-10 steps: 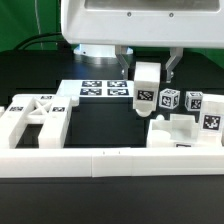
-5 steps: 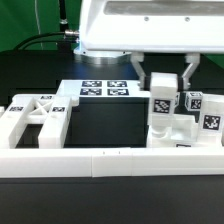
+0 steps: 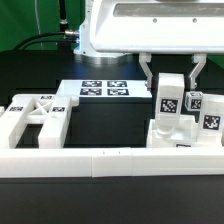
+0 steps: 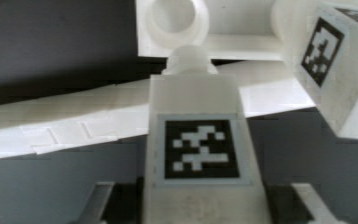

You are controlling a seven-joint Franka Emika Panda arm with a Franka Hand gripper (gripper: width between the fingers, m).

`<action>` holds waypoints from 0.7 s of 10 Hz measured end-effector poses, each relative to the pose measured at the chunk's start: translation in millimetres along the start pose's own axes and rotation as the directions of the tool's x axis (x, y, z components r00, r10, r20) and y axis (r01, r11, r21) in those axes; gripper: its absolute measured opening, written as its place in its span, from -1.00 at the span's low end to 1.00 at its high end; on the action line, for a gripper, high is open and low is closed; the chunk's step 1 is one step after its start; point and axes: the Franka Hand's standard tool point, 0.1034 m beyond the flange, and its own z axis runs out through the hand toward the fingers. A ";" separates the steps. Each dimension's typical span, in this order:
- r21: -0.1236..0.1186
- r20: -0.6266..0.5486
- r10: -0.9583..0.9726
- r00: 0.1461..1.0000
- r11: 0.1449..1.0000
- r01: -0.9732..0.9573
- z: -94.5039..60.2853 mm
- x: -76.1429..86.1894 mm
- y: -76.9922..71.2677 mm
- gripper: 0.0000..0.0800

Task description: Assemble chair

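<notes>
My gripper [image 3: 173, 76] is shut on a white chair leg [image 3: 172, 98] with a square tag on its face, held upright just above the cluster of chair parts [image 3: 190, 132] on the exterior view's right. In the wrist view the leg [image 4: 202, 110] runs out from between my fingers [image 4: 105, 200], its tag facing the camera. Its tip is close to a white part with a round hole [image 4: 181, 22]. A tagged block [image 4: 345, 62] sits beside it. A chair frame piece [image 3: 35, 115] lies at the exterior view's left.
The marker board [image 3: 105, 90] lies flat on the black table behind the middle. A long low white border wall [image 3: 100, 160] runs along the front. Two small tagged blocks [image 3: 196, 100] stand behind the right cluster.
My gripper has carried the leg toward the exterior view's right, from beside the marker board to over the right cluster of parts. The grip has not changed.
</notes>
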 end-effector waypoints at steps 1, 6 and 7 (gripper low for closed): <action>0.004 -0.036 -0.002 0.999 1.000 0.002 -0.5 1.5 -0.9 -0.28; 0.017 -0.081 -0.024 0.996 1.000 0.025 -5.5 -34.3 -10.3 -0.28; 0.019 -0.109 -0.025 0.994 0.999 0.028 -6.1 -31.3 -10.9 -0.28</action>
